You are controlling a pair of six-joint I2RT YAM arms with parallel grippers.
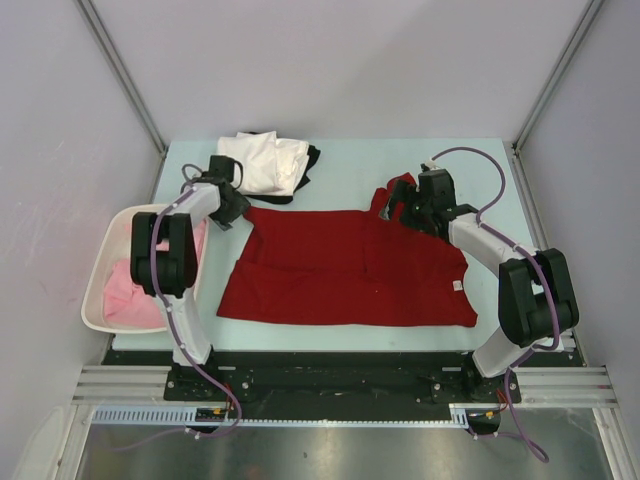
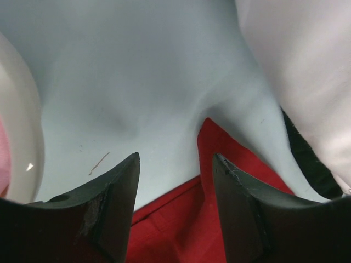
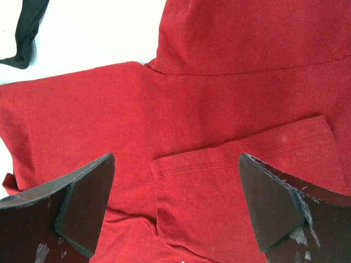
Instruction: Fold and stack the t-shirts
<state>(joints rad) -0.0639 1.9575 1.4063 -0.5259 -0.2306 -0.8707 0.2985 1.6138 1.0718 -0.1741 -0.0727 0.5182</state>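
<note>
At the near edge of the counter (image 1: 360, 165), both arms rise from their bases. The left arm (image 1: 165, 250) bends up and forward along the left edge. The right arm (image 1: 535, 290) leans in from the right edge toward the middle.

By the left edge sits a white basket (image 1: 95, 305) with a pink t-shirt (image 1: 130, 285) in it.

The dark red t-shirt (image 1: 350, 270) lies spread flat across the middle of the counter, reaching close to the near edge, with its label near the right arm.

At the shirt's far left corner we see the left tool (image 2: 175, 159) pointing down. Its fingers are partly spread and grip nothing, and the red corner lies on the counter below the gap.

At the shirt's far right corner the right tool (image 3: 176, 159) hangs over the cloth with its fingers spread wide and nothing between them. Under it the red fabric shows a sleeve with a stitched hem lying on the body of the shirt. Just beyond this tool a bit of red cloth is bunched up.

Toward the far edge, left of centre, a folded white t-shirt (image 1: 262, 160) rests on a black t-shirt (image 1: 312, 160), whose edge shows at the right side of the pile.
</note>
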